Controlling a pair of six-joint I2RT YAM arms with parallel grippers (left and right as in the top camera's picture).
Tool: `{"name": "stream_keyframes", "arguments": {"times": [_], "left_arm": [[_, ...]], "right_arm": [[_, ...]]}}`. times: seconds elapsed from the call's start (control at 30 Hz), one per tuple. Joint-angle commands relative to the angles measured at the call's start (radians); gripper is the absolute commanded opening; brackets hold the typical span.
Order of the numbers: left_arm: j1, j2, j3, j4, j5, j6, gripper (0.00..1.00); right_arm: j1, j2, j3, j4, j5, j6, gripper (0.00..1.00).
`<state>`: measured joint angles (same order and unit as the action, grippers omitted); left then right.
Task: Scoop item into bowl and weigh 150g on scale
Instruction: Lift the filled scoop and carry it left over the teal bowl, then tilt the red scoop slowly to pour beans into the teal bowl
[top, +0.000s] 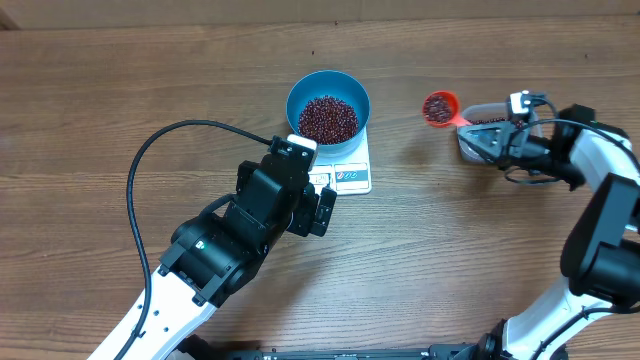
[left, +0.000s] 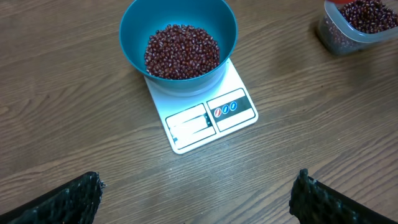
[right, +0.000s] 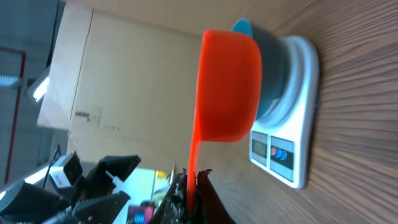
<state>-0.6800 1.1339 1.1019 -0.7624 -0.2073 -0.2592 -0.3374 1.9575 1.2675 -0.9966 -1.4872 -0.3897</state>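
Note:
The blue bowl (top: 296, 100) stands on the white scale (top: 352, 180), partly filled with dark red beans (top: 328, 119). In the left wrist view the bowl (left: 134, 31), its beans (left: 181, 51) and the scale (left: 208, 124) lie ahead of my left gripper (left: 199, 196). That gripper is open wide and holds nothing. Its place in the overhead view is just in front of the scale, left gripper (top: 322, 207). My right gripper (top: 485, 128) is shut on the handle of a red scoop (top: 440, 107) loaded with beans, held right of the bowl. The right wrist view shows the scoop (right: 229, 87) gripped in the right gripper (right: 194, 186).
A clear plastic tub (left: 357, 31) with more beans sits at the right, under my right gripper, tub (top: 478, 145). A black cable (top: 150, 170) loops over the table left of the left arm. A cardboard box (right: 124, 93) stands beyond the table.

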Motion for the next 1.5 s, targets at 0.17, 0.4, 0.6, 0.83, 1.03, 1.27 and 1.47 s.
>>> {"name": "stream_keyframes", "arguments": {"times": [0.17,0.4,0.6,0.83,1.03,1.27,1.47], "left_arm": [[0.006,0.005,0.0,0.003,-0.012,-0.013,1.0],[0.006,0.005,0.0,0.003,-0.012,-0.013,1.0],[0.006,0.005,0.0,0.003,-0.012,-0.013,1.0],[0.006,0.005,0.0,0.003,-0.012,-0.013,1.0],[0.006,0.005,0.0,0.003,-0.012,-0.013,1.0],[0.006,0.005,0.0,0.003,-0.012,-0.013,1.0],[0.006,0.005,0.0,0.003,-0.012,-0.013,0.99]], "right_arm": [[0.169,0.009,-0.004,0.075,-0.082,0.015,0.04],[0.256,0.009,-0.004,0.238,-0.082,0.208,0.04],[0.278,0.009,-0.004,0.436,-0.008,0.425,0.04],[0.306,0.009,-0.004,0.739,0.067,0.697,0.04],[0.369,0.009,-0.004,0.836,0.195,0.722,0.04],[0.448,0.009,-0.004,0.861,0.32,0.589,0.04],[0.454,0.008,-0.004,0.861,0.32,0.428,0.04]]}}
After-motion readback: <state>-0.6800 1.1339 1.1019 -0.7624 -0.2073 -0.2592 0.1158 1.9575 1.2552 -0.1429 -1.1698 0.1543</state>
